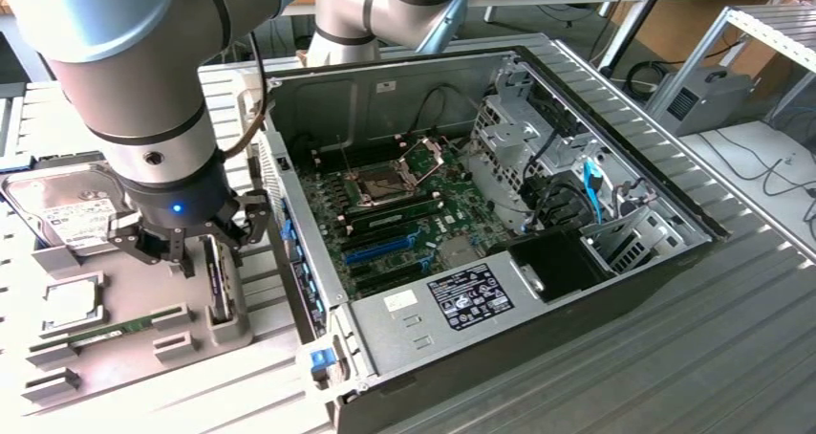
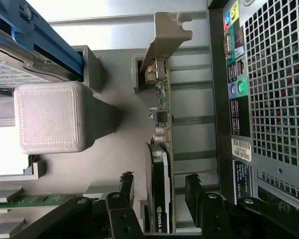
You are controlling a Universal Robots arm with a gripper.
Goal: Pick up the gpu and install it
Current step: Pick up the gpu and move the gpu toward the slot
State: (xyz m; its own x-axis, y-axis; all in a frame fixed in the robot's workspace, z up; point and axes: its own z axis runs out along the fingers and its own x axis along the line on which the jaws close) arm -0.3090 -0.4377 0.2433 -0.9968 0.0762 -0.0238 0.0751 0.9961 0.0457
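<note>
At the pick-up step, the wide-open, empty pincer straddles the upright gpu, fingers either side but clear of it; gripping calls for an even, centred close.

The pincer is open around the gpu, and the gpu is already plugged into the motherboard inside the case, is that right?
No. The pincer is open around the gpu, but the gpu stands in a grey holder outside the case, as the wrist view shows.
</note>
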